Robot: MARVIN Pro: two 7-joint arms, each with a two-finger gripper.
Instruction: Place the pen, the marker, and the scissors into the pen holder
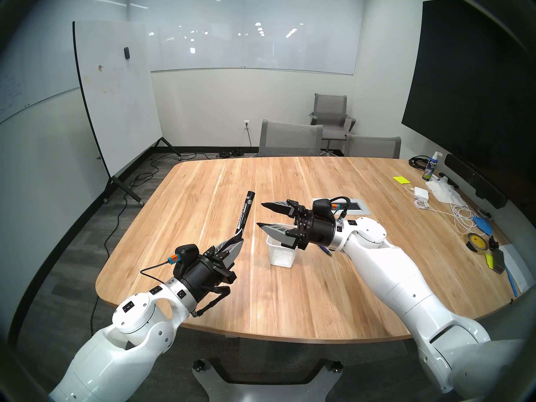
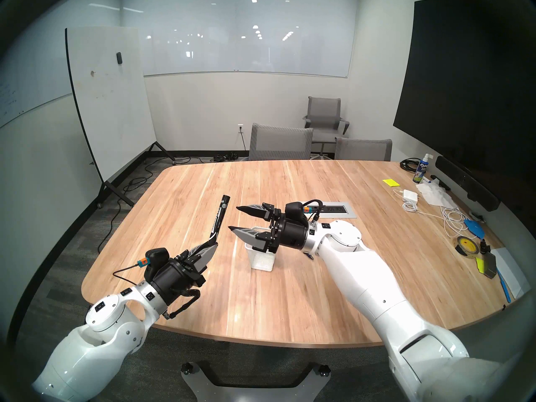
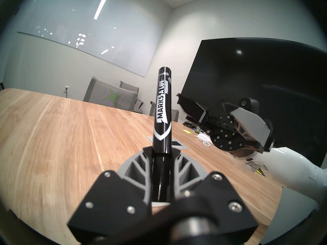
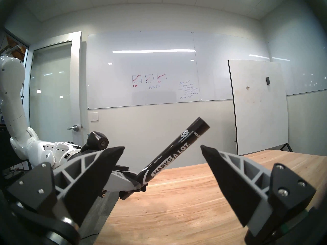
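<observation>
The left tool (image 1: 235, 242) clenches the marker (image 1: 245, 215) by its lower end, aloft left of the pen holder (image 1: 282, 255). The right tool (image 1: 262, 215) hangs released above the holder. A pen (image 1: 326, 250) lies just right of it; scissors unseen. Nothing appears deposited yet.

Wooden table (image 1: 203, 189) with white mesh pen holder (image 1: 281, 255), pen (image 1: 326, 250), charger (image 1: 421, 193).

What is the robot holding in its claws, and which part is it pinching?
The left claw is shut on the black marker, pinching it near its lower end, so most of the barrel sticks out past the claw. The right claw is open and holds nothing.
</observation>
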